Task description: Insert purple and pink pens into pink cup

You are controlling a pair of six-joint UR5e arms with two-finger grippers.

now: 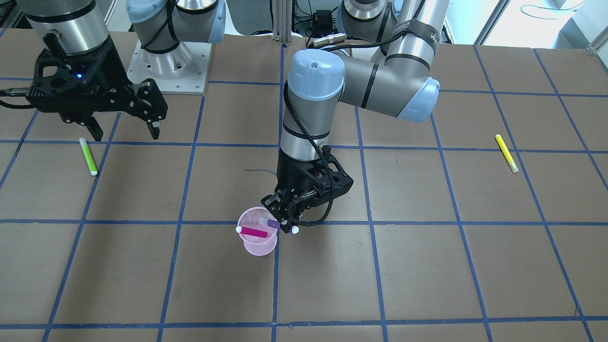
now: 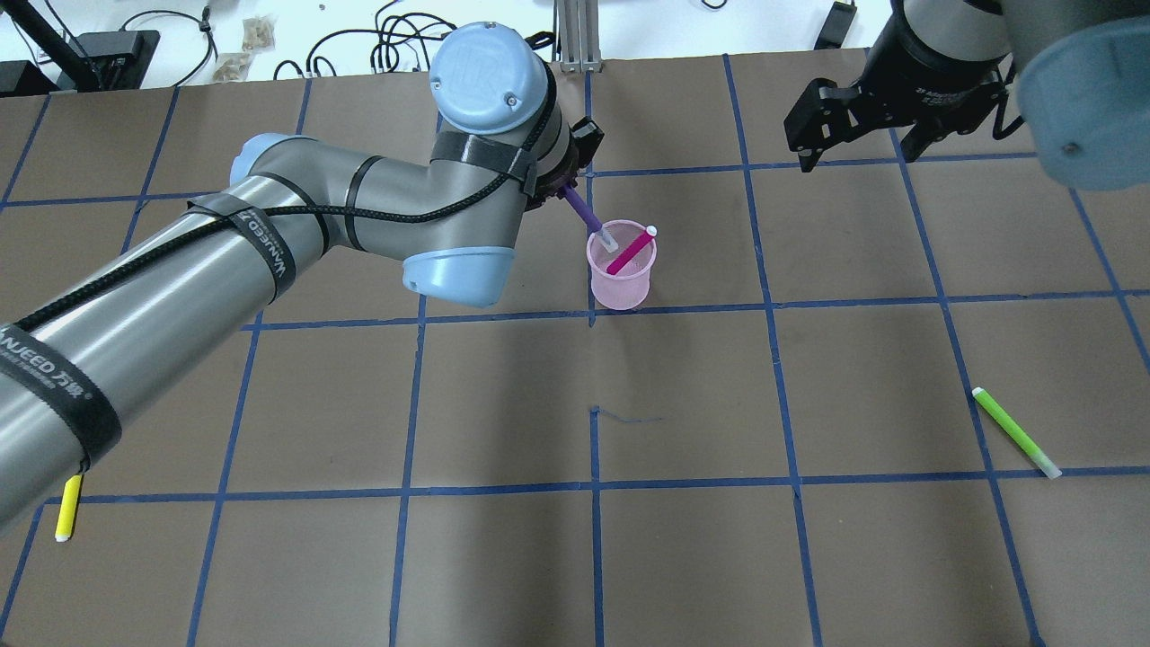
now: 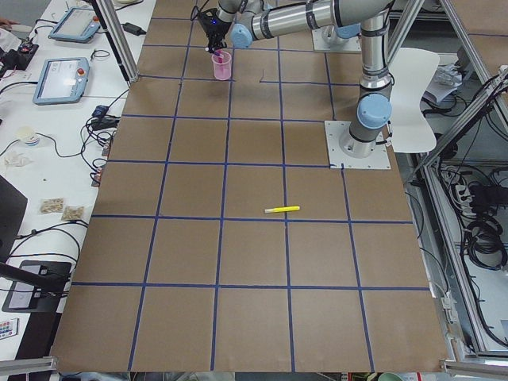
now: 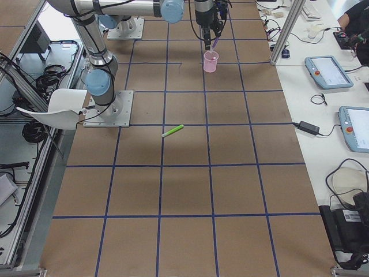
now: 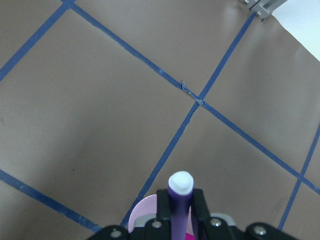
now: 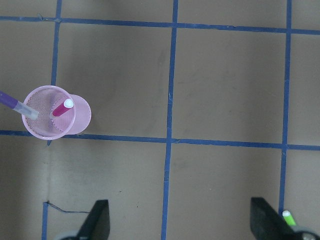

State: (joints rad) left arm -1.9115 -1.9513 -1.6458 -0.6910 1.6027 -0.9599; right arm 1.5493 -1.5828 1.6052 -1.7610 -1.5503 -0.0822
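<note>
The left gripper (image 5: 180, 216) is pinching the purple pen (image 5: 178, 204). Its two fingers press on the barrel from either side, and the pen's round white end pokes out past them in the left wrist view. From the jaws the pen slants down and away toward the pink cup (image 2: 620, 288), which stands upright on the table just beyond and below the fingertips.

In the overhead view the purple pen (image 2: 584, 214) leaves the left gripper (image 2: 566, 184) and its pale, clear end lies inside the outline of the cup's rim. The right wrist view likewise shows the purple pen (image 6: 11, 101) with that end just over the near edge of the pink cup (image 6: 82, 117). It is hard to tell from these angles whether the tip has dipped below the rim or only hangs over the mouth.

The pink pen (image 1: 254, 232) is in the cup already. It is tilted, with its white end up against the rim on the side farthest from the left jaws.

The right gripper (image 1: 126, 134) hangs above the table well apart from the cup. Its jaws are spread wide with nothing between them. A green pen (image 1: 88, 156) lies flat on the table near one of its fingertips, and its tip shows beside that finger in the right wrist view.

A yellow pen (image 1: 506, 153) lies flat on the table, well apart from both sets of jaws, out on the left arm's side.
</note>
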